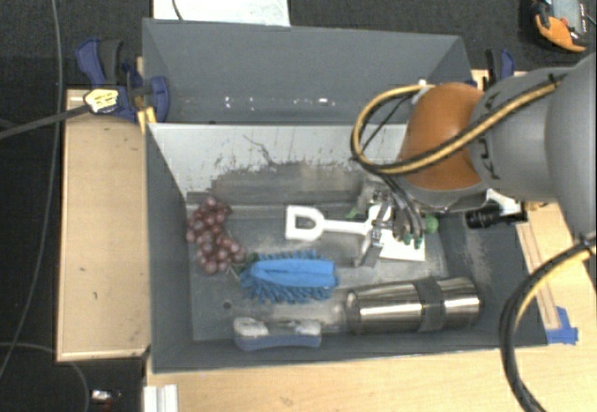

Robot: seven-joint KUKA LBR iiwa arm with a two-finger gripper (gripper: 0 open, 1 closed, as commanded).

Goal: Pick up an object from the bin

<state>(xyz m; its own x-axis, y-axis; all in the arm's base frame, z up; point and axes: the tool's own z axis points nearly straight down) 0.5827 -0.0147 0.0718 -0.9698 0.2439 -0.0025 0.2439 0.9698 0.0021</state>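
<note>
The gripper (pixel 381 231) is seen low in the bin (pixel 280 65), right at the blade end of the white toy shovel (pixel 303 223) near the middle, w/ nothing lifted yet, so grab & lift are left; open or closed can't be told.

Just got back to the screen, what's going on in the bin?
The arm's gripper is low in the bin, at the blade end of a white scoop near the middle. The scoop lies on the floor, not yet lifted. Nearby lie purple grapes, a blue brush and a metal flask.
</note>
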